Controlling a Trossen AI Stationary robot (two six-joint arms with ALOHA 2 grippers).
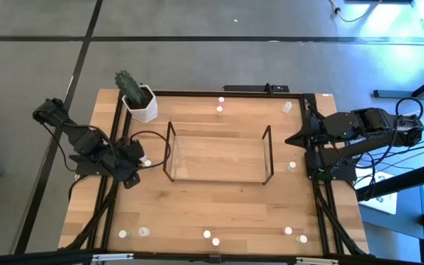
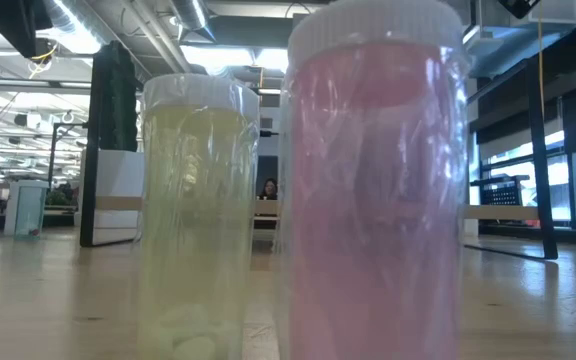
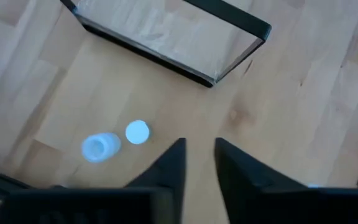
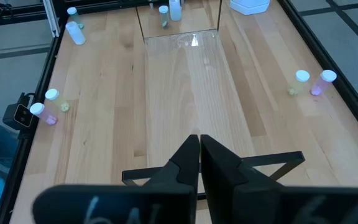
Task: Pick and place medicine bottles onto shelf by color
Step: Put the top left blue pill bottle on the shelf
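Shelf (image 1: 217, 158) empty at table centre; medicine bottles (image 1: 219, 110) scattered near the table's edges.

Left gripper (image 3: 199, 163), fingers slightly spread and holding nothing, hovers beside the shelf's left end near two bottles (image 3: 137, 132), likely the first pick. Right gripper (image 4: 199, 155), pressed together, waits at the shelf's right end. Open wood lies around the shelf.
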